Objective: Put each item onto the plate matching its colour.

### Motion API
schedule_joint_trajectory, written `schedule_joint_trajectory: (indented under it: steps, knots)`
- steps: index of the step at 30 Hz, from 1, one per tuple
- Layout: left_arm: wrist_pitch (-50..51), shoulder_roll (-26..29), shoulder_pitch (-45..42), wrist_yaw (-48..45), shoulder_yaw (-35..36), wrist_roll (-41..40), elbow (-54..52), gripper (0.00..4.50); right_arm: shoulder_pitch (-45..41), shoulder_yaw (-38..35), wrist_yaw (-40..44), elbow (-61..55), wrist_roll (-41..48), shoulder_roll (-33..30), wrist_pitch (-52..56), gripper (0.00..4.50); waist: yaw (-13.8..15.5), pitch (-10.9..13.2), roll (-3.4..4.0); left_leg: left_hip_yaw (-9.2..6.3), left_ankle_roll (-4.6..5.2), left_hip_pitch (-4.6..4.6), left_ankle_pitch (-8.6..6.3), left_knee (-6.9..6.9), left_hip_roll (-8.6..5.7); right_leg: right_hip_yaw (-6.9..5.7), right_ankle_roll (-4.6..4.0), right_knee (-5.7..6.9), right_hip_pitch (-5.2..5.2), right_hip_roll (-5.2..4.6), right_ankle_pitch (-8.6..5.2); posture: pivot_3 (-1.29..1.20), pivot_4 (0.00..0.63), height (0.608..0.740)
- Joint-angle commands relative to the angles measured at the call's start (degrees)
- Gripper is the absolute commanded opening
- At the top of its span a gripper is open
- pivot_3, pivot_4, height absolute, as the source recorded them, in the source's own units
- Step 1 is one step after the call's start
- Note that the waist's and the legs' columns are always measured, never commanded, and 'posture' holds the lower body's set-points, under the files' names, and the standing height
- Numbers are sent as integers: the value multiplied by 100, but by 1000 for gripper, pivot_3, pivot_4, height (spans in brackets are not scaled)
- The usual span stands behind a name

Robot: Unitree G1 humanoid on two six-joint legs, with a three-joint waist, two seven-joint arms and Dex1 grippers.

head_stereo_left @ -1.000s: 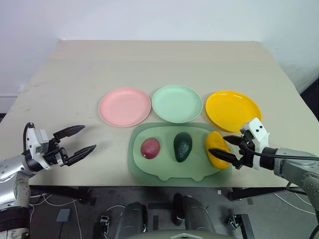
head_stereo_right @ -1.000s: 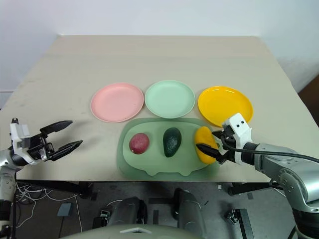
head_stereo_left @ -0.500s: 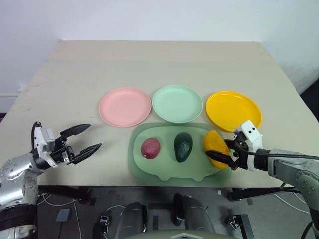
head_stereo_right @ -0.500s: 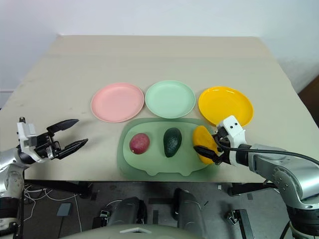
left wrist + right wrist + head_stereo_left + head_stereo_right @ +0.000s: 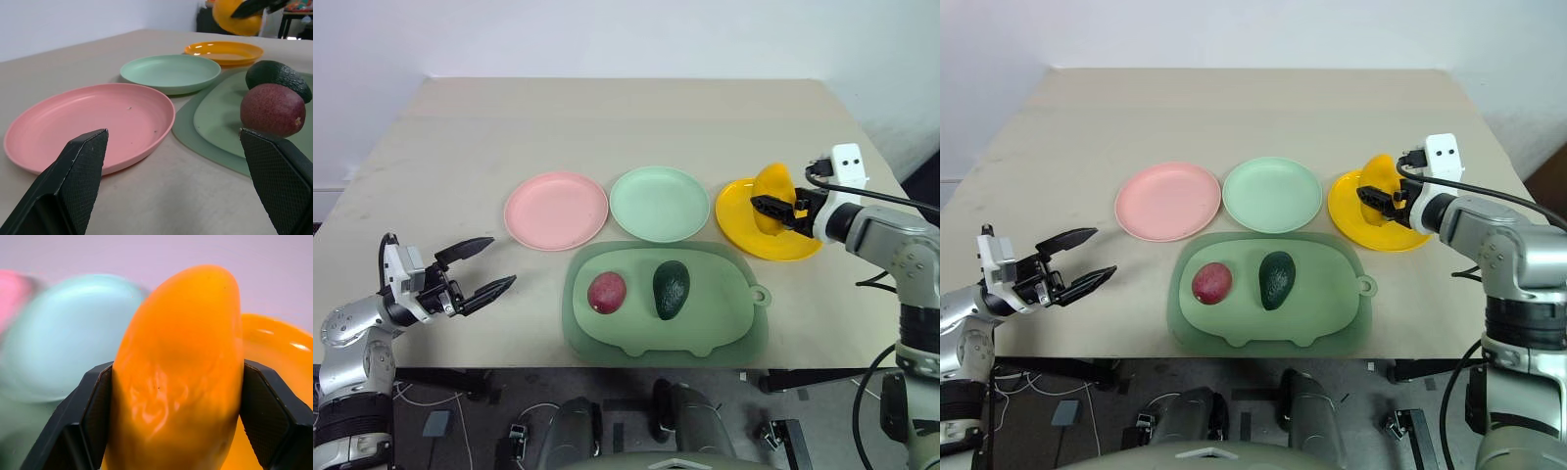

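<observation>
Yellow mango is grasped between the fingers of the right gripper and is held upright above about the middle of the yellow plate. In the right wrist view the two fingers are seen pressed on both flanks of the fruit, so the grip looks firm.

On the desk three plates are laid in a row across the middle: the pink plate toward the left edge, the green one in the centre, the yellow one toward the right edge. Just beside them, toward the near edge, the tray is placed; the avocado and the purple fruit are lying on it, near each other but apart.

The left gripper is held wide open and empty near the near-left corner of the desk, well apart from the tray and pointed toward the pink plate.

The step in hand is judged to be the delivery of the mango to its plate; the other two fruits are not yet sorted. For the next move the mango should be lowered until it is supported by the plate, and only then the fingers should be released. Because the fruit is oblong and held on end, it may tip or roll toward the rim if it is let go from a height.
</observation>
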Motion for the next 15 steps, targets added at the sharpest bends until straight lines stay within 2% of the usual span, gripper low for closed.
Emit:
schedule_joint_trajectory:
  steps: [1, 6, 8, 10, 15]
  knots:
    - [-100, 12, -30, 40, 29, 16, -71, 4500, -373, 311, 44, 716, -604, 30, -536, 3271, -7, 1, 2, 2, 0, 0, 0, 0, -1, 0, 0, 0, 0, -2, 0, 0, 150, 737]
    - [-122, -11, 56, 87, 38, 6, -149, 4500, -614, 517, 213, 1290, -986, 117, -859, 3271, -52, 5, 8, 2, 0, 1, 0, 0, 1, 1, 1, 2, -2, -1, 0, 0, 150, 737]
    - [-130, -17, 92, 98, 48, 2, -163, 4500, -630, 524, 358, 1287, -1033, 94, -871, 3979, -89, 5, 9, 0, 0, 0, 0, 0, 3, 0, 1, 3, -2, -1, 0, 0, 150, 737]
    - [-140, -19, 120, 103, 55, -3, -168, 4500, -599, 457, 564, 1068, -959, -4, -742, 4486, -113, 5, 9, 0, 0, 0, 0, -1, 4, 0, 1, 3, -2, -1, 0, 0, 150, 737]
    - [-135, -25, 172, 135, 51, -18, -229, 4500, -316, 147, 1087, -180, -475, -479, 41, 4486, -108, 10, 16, -7, 0, -3, 0, -2, 7, 2, 1, 5, -10, -2, 1, 0, 150, 737]
